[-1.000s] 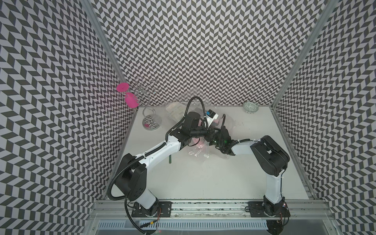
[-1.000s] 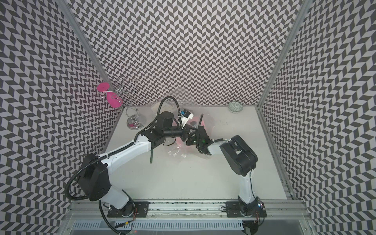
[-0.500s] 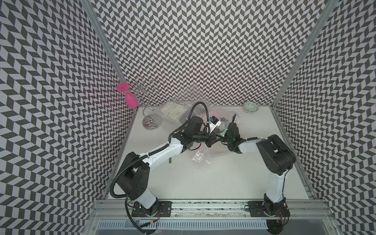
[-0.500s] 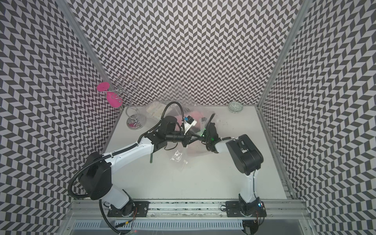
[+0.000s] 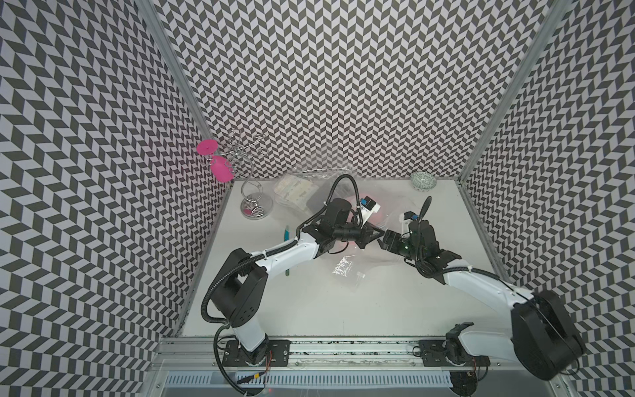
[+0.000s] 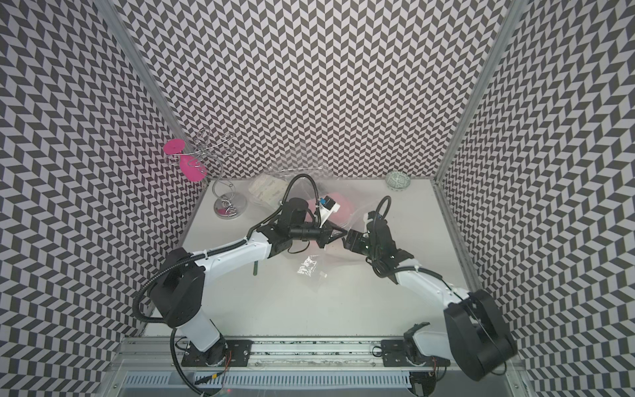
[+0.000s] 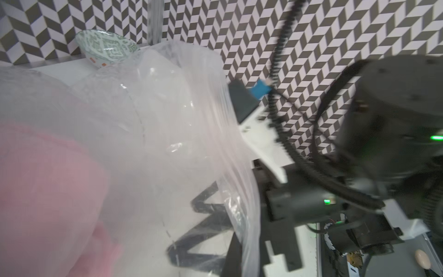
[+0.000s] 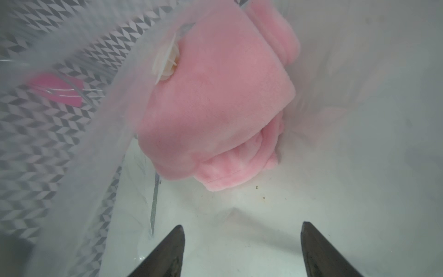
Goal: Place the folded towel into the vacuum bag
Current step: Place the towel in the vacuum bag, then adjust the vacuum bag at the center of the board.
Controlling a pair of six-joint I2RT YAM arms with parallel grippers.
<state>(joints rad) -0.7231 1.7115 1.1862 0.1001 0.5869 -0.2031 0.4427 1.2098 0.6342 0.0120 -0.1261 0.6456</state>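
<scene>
The pink folded towel [image 8: 215, 96] lies inside the clear, crinkly vacuum bag [image 7: 167, 120], on the table at the back middle. In both top views it shows as a pink patch [image 5: 376, 217] [image 6: 338, 209] under the plastic [image 5: 393, 209]. My left gripper [image 7: 227, 244] is shut on the edge of the bag's mouth and holds it up; one finger [image 7: 199, 231] shows through the film. My right gripper [image 8: 242, 226] stands open at the mouth, a short way from the towel, nothing between its fingertips. The two grippers nearly meet tip to tip [image 5: 372, 235] [image 5: 383, 240].
A wire stand with pink discs [image 5: 247, 172] is at the back left, a patterned bowl [image 5: 423, 180] at the back right. A second clear bag with patterned cloth [image 5: 297, 189] lies behind the left arm. A small plastic packet [image 5: 343, 266] and a green stick [image 5: 287, 237] lie on the table.
My right gripper has opened, let go of the towel and drawn back to the right. The left gripper has moved right with the bag's edge still in it.
</scene>
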